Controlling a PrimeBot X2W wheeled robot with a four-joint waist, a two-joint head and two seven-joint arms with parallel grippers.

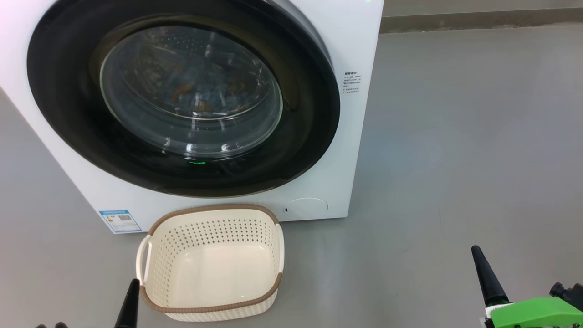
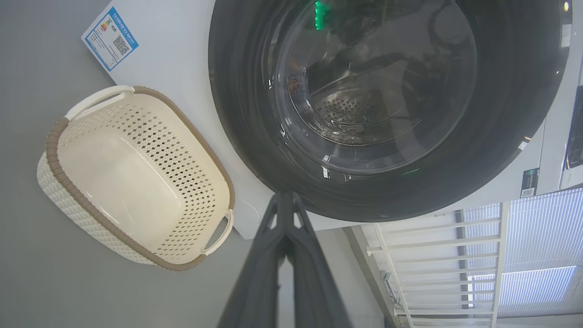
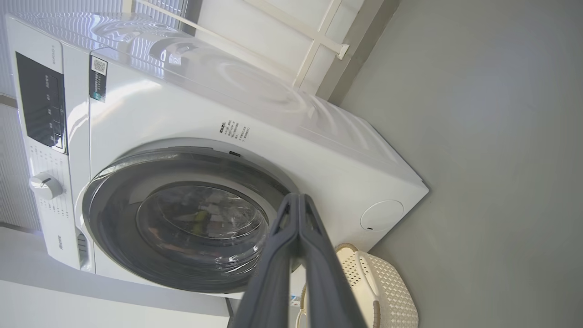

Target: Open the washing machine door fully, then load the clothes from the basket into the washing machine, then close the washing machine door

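The washing machine [image 1: 360, 150] stands white on a grey floor, and its door [image 1: 63, 118], black-rimmed with a glass bowl, lies flat against the front. Through the glass I see the clothes [image 1: 200, 93], blue fabric with orange-brown prints, inside the drum. The cream basket [image 1: 218, 273] sits on the floor just below the door with nothing in it. My left gripper [image 1: 134, 283] is shut beside the basket's near-left corner, holding nothing; its wrist view has the left gripper [image 2: 284, 197] pointing at the door's rim [image 2: 501, 136]. My right gripper [image 1: 476, 249] is shut and empty over bare floor to the right.
A blue energy label [image 1: 120, 221] and a round cap [image 1: 306, 206] mark the machine's lower front. The control panel [image 3: 43, 109] and a knob [image 3: 44, 186] show in the right wrist view. White railing [image 2: 437, 255] stands beside the machine. Open grey floor [image 1: 455, 136] stretches right.
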